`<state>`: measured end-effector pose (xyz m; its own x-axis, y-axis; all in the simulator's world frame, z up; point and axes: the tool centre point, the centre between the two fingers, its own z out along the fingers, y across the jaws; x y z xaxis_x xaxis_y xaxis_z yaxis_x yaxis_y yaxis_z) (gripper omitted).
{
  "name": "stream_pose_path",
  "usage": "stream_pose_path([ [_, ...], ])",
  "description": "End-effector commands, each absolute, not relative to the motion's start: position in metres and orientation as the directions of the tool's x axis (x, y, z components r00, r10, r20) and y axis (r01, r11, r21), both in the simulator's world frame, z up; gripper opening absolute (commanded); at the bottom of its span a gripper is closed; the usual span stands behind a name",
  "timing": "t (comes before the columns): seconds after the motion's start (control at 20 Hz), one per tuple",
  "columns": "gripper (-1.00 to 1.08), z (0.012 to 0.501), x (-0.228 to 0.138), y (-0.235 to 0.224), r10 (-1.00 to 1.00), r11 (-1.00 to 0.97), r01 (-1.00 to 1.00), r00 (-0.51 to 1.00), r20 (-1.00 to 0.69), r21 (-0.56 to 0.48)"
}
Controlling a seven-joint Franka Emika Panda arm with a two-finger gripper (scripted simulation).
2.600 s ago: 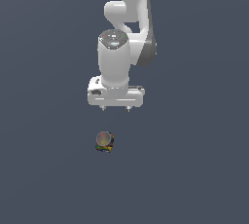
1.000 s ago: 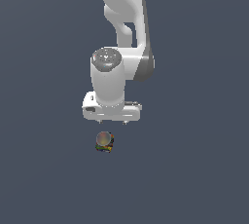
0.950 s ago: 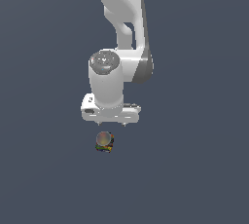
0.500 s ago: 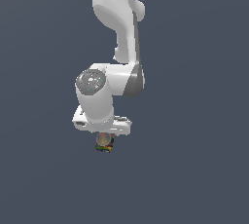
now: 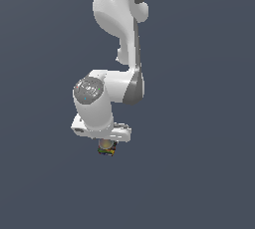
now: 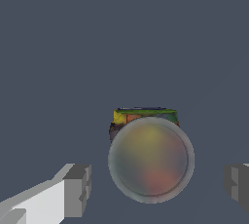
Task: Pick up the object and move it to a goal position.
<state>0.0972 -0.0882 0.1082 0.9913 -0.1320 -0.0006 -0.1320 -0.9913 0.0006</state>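
The object [image 5: 106, 147] is a tiny squat item with a round grey-tan top and dark sides flecked green, red and yellow. It rests on the dark grey floor, partly hidden under the white hand in the exterior view. In the wrist view the object [image 6: 151, 158] lies between the two fingers [image 6: 78, 190], with clear gaps on both sides. My gripper [image 6: 158, 189] is open, lowered around the object and not touching it. In the exterior view the fingertips are hidden behind the hand.
The white arm [image 5: 122, 29] reaches down from the top of the exterior view. The dark grey floor [image 5: 199, 173] surrounds the object on all sides.
The arm has come down and shifted toward the exterior view's left. The hand now sits right over the object and covers part of it. The object has not moved.
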Motion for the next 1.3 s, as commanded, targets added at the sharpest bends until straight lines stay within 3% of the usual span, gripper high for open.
stream_pose_path([
  [0.0,1.0,0.107,0.097,-0.088,-0.132,-0.991,-0.132,0.991,0.0,0.001],
  [0.5,1.0,0.062,0.096,-0.088,-0.133,-0.991,-0.133,0.991,0.0,0.0],
  [0.85,1.0,0.058,0.098,-0.088,-0.133,-0.991,-0.133,0.991,0.0,0.0],
  [0.9,-1.0,0.058,0.098,-0.088,-0.133,-0.991,-0.133,0.991,0.0,0.0],
  [1.25,-1.0,0.058,0.098,-0.088,-0.133,-0.991,-0.133,0.991,0.0,0.0],
])
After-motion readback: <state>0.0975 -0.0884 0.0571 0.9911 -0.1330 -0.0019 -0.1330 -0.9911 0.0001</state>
